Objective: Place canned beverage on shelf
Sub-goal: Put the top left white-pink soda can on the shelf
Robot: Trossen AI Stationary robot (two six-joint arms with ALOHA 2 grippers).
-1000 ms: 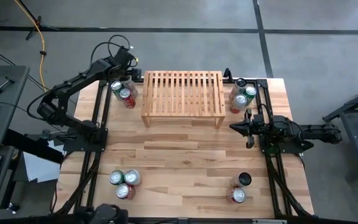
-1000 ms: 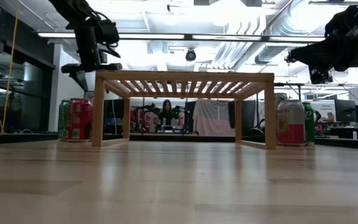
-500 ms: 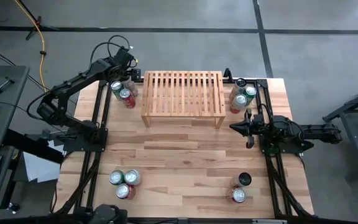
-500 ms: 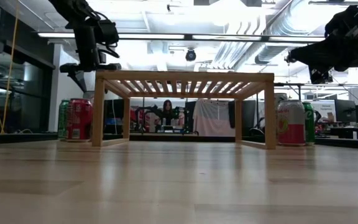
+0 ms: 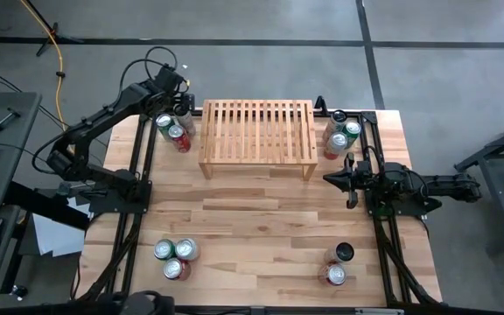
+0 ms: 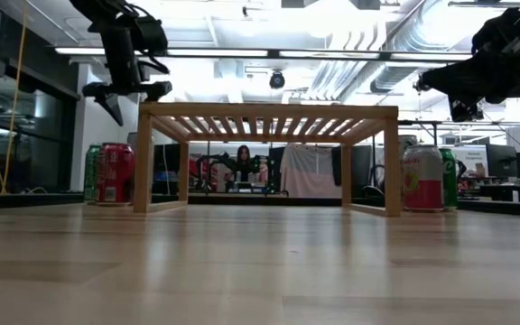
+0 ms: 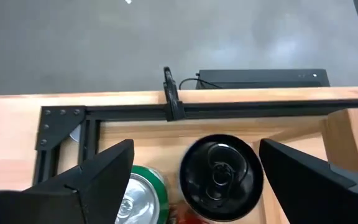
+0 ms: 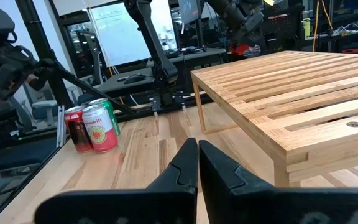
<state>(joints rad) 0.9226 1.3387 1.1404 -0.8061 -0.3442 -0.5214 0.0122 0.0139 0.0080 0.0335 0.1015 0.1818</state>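
Your left gripper hangs with fingers spread wide directly above the black can, which stands upright just off the shelf's left end among other cans. Judge it rigid, smooth, likely slippery; take it across the cylindrical wall. The right gripper waits shut off the shelf's right end.
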